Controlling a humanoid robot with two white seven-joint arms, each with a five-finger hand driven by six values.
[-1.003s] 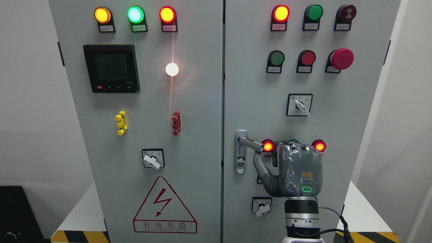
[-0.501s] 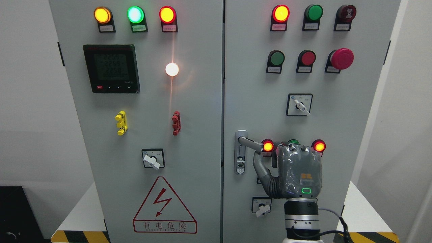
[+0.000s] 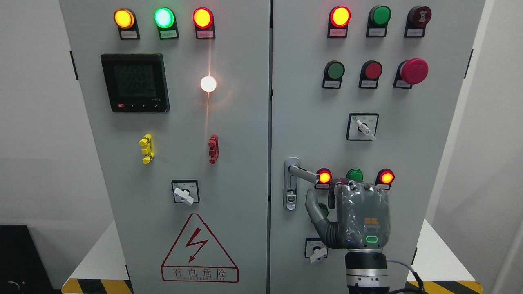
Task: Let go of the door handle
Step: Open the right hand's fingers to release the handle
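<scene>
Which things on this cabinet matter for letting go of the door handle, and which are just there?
For the job:
- door handle, sticking out to the right
- right hand, just below it

Just there:
- emergency stop button
- digital meter
- rotary switch
- warning triangle
- indicator lamps

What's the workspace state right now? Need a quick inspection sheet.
Surface: grey two-door cabinet, doors shut; it stands on a white base with hazard stripes.
Job's things: door handle on the right door, lever pointing right, bare.
Clutter: nothing seen.
Hands: right hand just below the handle, thumb up, not touching it; finger state not visible from behind. Left hand not in view.
Cables: black cable at the right wrist.
Surroundings: lit lamps, meter, red mushroom button, selector switches, electrical warning sign; white walls.
</scene>
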